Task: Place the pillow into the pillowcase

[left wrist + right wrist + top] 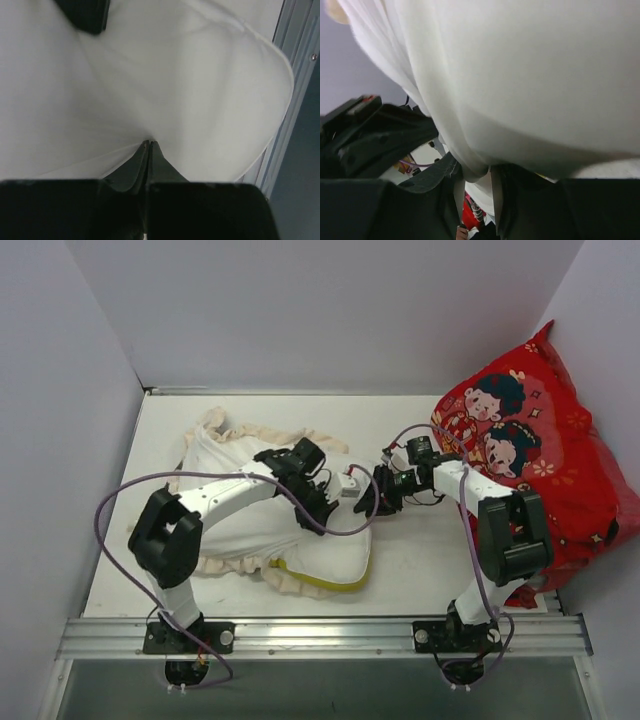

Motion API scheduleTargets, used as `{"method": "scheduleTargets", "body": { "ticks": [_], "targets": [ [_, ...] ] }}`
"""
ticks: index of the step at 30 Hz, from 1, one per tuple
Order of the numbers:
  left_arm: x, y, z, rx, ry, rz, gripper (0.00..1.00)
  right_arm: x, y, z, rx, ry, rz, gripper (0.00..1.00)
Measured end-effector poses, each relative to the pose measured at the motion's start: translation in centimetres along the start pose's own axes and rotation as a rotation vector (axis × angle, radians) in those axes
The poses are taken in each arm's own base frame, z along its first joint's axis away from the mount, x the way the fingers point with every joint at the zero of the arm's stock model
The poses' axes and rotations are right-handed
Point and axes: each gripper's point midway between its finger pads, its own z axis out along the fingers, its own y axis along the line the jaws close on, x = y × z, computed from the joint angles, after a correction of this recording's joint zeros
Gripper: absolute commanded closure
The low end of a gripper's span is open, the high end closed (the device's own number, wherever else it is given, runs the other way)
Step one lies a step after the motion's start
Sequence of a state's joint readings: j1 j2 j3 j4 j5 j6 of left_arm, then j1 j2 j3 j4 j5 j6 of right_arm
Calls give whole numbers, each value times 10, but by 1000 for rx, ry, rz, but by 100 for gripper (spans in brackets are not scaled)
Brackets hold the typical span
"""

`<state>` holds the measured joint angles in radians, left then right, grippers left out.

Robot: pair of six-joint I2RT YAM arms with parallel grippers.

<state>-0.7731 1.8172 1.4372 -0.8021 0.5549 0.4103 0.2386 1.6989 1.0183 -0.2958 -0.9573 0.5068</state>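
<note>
The white pillow (335,552) lies mid-table, its yellow strip (325,588) along the near edge. Its left part lies on or in the pillowcase (215,455), a limp pale case with a cream ruffled frill; I cannot tell which. My left gripper (325,508) is over the pillow's top. In the left wrist view it (148,144) is shut, pinching puckered white fabric of the pillow (175,75). My right gripper (383,492) is at the pillow's right edge. In the right wrist view it (476,175) is slightly open around a fold of the pillow (530,75).
A large red cushion (540,450) with cartoon children leans in the back right corner, close behind my right arm. White walls enclose the table on three sides. A metal rail (320,635) runs along the near edge and also shows in the left wrist view (300,60).
</note>
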Motion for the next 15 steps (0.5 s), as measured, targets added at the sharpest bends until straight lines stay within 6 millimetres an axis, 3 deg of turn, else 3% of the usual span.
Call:
{"method": "scheduleTargets", "body": {
  "ticks": [2, 4, 5, 6, 8, 10, 12, 15],
  "targets": [
    [22, 2, -9, 9, -2, -28, 79, 4, 4, -2, -13, -2, -22, 74],
    [35, 3, -25, -7, -14, -41, 64, 8, 5, -4, -13, 3, -42, 63],
    [36, 4, -35, -23, -28, -40, 49, 10, 5, -6, -10, 7, -60, 57],
    [33, 5, -46, -43, -52, -34, 43, 13, 5, -8, -5, 10, -76, 46],
    [21, 8, -70, -93, -113, -26, 36, 16, 4, -14, 14, 11, -98, 32],
    [1, 18, -99, -178, -185, -38, 35, 10, 10, -25, 30, -14, -130, 23],
    [-21, 36, -124, -284, -251, -55, 29, -11, 19, -40, 43, -75, -166, 17],
    [-50, 70, -152, -442, -330, -87, 30, -53, 33, -66, 67, -199, -225, 16]
  ]
}}
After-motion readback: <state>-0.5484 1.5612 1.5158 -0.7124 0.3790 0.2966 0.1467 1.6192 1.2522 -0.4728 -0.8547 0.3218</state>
